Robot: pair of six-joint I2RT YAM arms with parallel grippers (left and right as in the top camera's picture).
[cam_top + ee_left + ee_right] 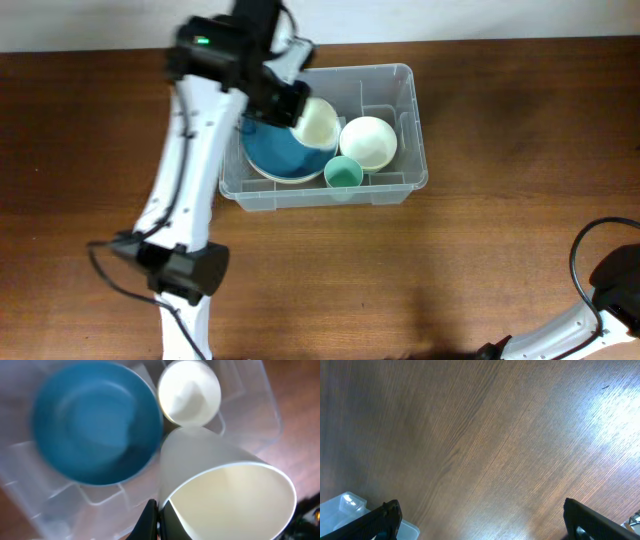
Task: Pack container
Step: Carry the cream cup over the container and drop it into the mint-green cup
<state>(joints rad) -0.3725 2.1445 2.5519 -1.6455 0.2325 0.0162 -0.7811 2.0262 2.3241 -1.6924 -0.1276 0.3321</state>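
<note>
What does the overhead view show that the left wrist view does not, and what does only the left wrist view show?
Only overhead: the small teal cup inside the container, the container's whole outline, and the left arm reaching over it.
Only left wrist: a close look at the left pincer shut on the rim of the cream bowl.
Both: the blue bowl and the white bowl inside the clear container, and the held cream bowl.
</note>
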